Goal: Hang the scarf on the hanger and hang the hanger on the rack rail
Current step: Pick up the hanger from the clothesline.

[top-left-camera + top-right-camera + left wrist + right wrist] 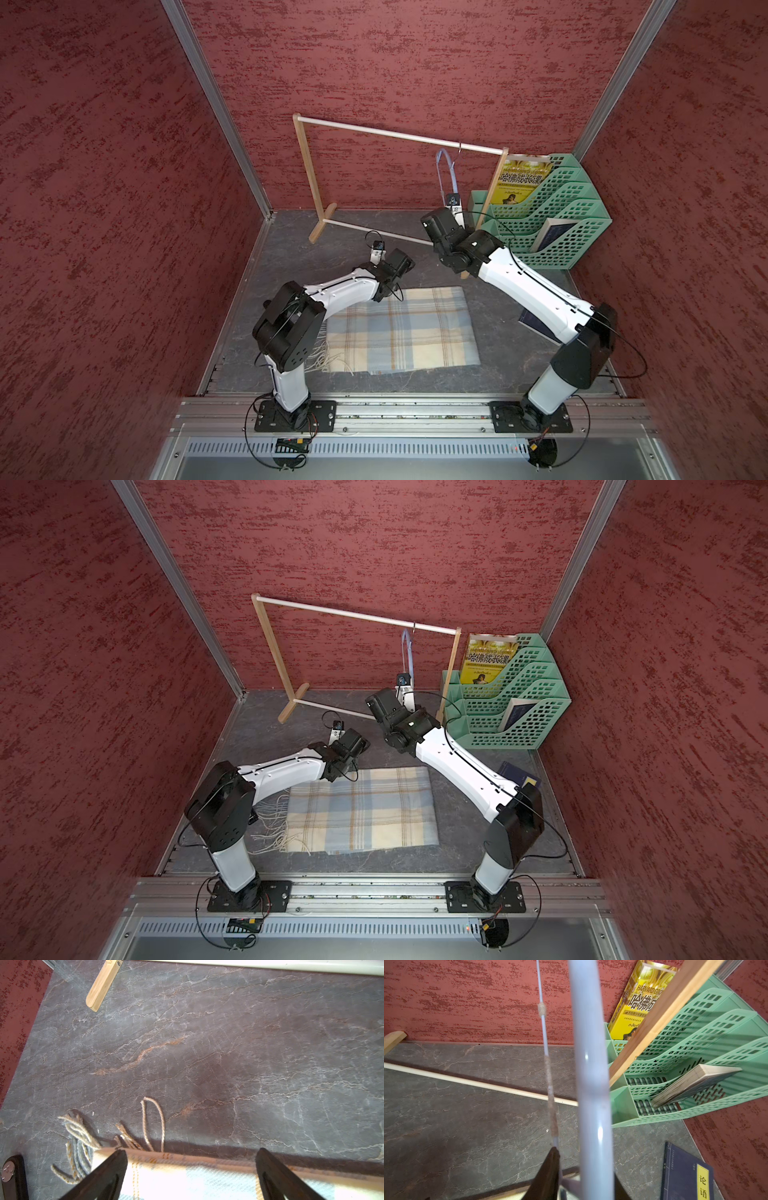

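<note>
Evidently the job was at its preparing stage: the scarf [399,332] lay folded flat on the surface [291,232], toward its front edge, fringe [270,825] trailing toward the left edge, none of it yet on the hanger [588,1043]. That hanger hung by its hook from the top rod of the wooden rack [399,135], near the back right corner, beside a green file tray [561,224]. The right end effector [585,1163] reached to its lower part, fingers close either side of the pale bar, likely to steady it against swinging; whether they truly pinched it could not be told. The left end effector [191,1151] hovered spread wide over the scarf's back edge near the fringed corner, seemingly placed to take that edge and lift it
</note>
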You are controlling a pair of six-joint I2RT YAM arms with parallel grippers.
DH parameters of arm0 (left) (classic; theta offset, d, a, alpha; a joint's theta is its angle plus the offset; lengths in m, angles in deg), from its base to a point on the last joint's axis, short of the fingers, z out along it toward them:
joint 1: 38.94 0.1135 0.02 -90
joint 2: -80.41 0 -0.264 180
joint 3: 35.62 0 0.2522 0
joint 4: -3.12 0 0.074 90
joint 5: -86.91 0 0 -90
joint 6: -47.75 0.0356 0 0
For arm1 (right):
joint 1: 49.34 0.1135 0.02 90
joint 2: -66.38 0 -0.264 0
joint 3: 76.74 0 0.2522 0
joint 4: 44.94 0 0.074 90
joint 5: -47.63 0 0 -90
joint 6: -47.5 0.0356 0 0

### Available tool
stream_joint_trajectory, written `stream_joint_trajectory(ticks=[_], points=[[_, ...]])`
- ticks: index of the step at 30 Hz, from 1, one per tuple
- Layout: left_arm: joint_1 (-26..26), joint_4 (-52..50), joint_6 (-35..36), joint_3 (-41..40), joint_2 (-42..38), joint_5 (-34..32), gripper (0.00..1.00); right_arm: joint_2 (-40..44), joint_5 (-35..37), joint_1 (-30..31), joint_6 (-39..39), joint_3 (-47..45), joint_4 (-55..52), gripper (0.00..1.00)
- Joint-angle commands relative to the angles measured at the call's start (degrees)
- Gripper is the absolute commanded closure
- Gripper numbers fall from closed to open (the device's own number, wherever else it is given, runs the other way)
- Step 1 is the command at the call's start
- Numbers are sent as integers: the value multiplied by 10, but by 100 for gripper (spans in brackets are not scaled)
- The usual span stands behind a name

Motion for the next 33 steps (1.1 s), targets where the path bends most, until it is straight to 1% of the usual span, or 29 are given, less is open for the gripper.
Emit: stream_joint_trajectory(ticks=[1,7,9,15,17,22,24,29,33], points=[[-2,-6,1,14,7,-14,0,10,-9,-1,9,-8,-10,75],[-3,-7,1,14,8,-14,0,15,-11,-1,15,-12,-17,96],[-3,-7,1,15,9,-14,0,19,-10,-1,15,-16,-15,100],[-4,-11,0,20,9,-19,0,29,-10,0,-9,-37,17,100],[-4,-18,1,26,5,-21,0,40,-5,0,-38,-51,50,100],[-4,-25,6,39,-22,-22,0,90,-12,4,-135,-95,171,100],[-4,-20,11,41,-35,-19,0,107,-15,5,-159,-104,196,100],[-4,-16,18,49,-61,-10,0,121,-20,5,-180,-115,215,100],[-7,-37,18,69,-68,-22,0,121,-34,5,-190,-134,240,100]])
